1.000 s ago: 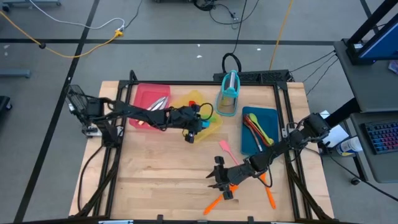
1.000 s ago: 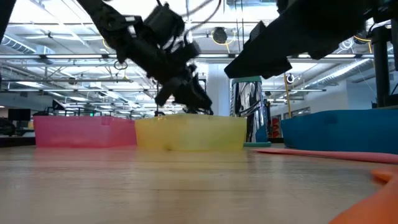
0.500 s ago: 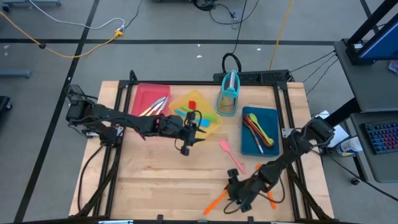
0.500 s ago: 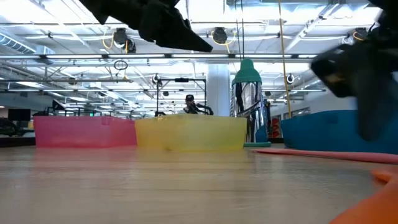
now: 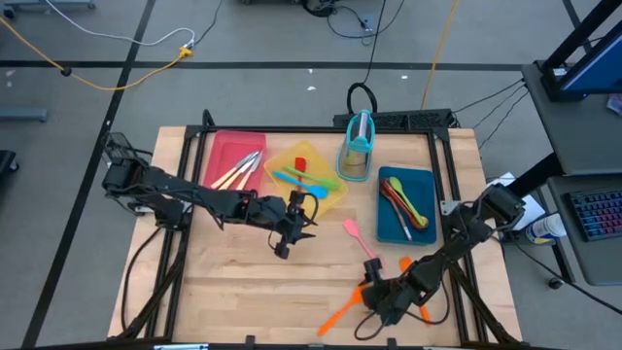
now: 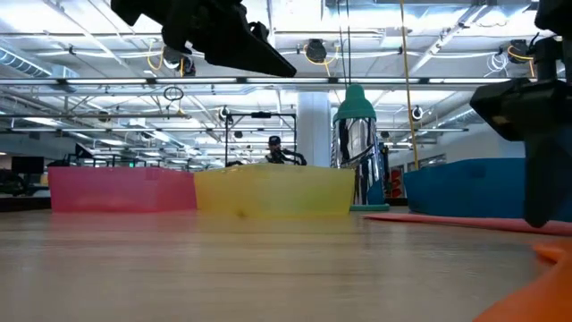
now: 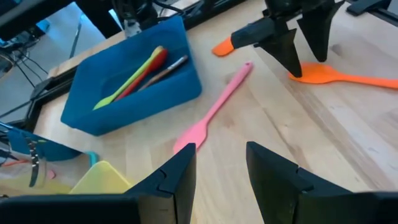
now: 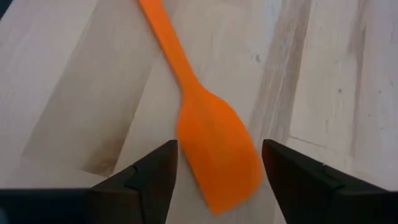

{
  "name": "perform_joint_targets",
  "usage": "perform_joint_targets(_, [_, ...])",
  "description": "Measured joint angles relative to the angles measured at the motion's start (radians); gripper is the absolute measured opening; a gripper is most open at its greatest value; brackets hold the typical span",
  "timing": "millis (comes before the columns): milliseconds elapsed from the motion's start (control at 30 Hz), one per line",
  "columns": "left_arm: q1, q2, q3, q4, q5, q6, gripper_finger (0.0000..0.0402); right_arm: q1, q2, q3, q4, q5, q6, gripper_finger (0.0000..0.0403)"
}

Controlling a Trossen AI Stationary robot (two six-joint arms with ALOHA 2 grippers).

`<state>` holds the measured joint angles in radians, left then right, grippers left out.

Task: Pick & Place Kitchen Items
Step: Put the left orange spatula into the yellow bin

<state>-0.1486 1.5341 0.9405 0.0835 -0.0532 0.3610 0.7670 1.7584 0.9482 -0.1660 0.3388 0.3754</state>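
Note:
An orange spatula [image 5: 338, 316] lies flat on the wooden table near its front edge. My right gripper [image 8: 219, 152] hangs open just over it, one finger on each side of the wide blade [image 8: 217, 158], pointing steeply down; I see no contact. A pink spatula [image 7: 214, 109] lies flat mid-table. My left gripper [image 7: 217, 174] is open and holds nothing; it hangs above the table near the yellow tray [image 5: 330, 199], facing the pink spatula. The low view shows the left arm high up [image 6: 241, 40].
Along the far side stand a red tray [image 5: 222, 146] with pale utensils, the yellow tray with red, blue and green ones, a teal holder [image 5: 357, 151], and a blue tray [image 5: 420, 185] with several. One more orange utensil lies by my right arm.
My left gripper has drawn back from over the yellow tray toward the table's near edge and risen. My right gripper has swung toward the table's right and near edges, tipped more steeply downward and come down over the orange spatula's blade.

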Motion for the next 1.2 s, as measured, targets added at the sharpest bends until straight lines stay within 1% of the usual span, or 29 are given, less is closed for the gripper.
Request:
perform_joint_targets(133, [0.000, 0.000, 0.000, -0.006, 0.000, -0.009, 0.0145, -0.011, 0.000, -0.001, 0.005, -0.002, 0.002, 0.0239])
perform_joint_targets(233, [0.001, 0.000, 0.000, -0.006, 0.000, -0.025, 0.0145, -0.025, 0.000, -0.027, 0.033, -0.007, 0.011, 0.0242])
perform_joint_targets(367, [0.001, 0.000, 0.000, -0.011, 0.000, -0.043, 0.0145, -0.051, -0.007, -0.087, 0.087, -0.078, 0.064, 0.0242])
perform_joint_targets(433, [0.001, 0.000, 0.000, -0.014, 0.000, -0.053, 0.0145, -0.060, -0.007, -0.130, 0.143, -0.095, 0.082, 0.0242])
perform_joint_targets(500, [0.001, 0.000, 0.000, -0.015, 0.000, -0.056, 0.0145, -0.060, -0.007, -0.172, 0.213, -0.085, 0.081, 0.0242])
perform_joint_targets(633, [0.001, 0.000, 0.000, -0.015, 0.000, -0.055, 0.0145, -0.059, -0.007, -0.251, 0.376, -0.072, 0.028, 0.0233])
perform_joint_targets(767, [0.001, 0.000, 0.000, -0.015, 0.000, -0.053, 0.0145, -0.065, -0.004, -0.316, 0.521, -0.071, 0.020, 0.0213])
perform_joint_targets(900, [0.001, 0.000, 0.000, -0.015, 0.000, -0.053, 0.0145, -0.066, -0.002, -0.356, 0.621, -0.073, 0.022, 0.0183])
perform_joint_targets(1067, [0.001, 0.000, 0.000, -0.015, 0.000, -0.054, 0.0145, -0.066, -0.001, -0.360, 0.638, -0.083, 0.025, 0.0135])
perform_joint_targets(1200, [0.001, 0.000, 0.000, -0.015, 0.000, -0.056, 0.0145, -0.066, -0.001, -0.360, 0.641, -0.088, 0.026, 0.0106])
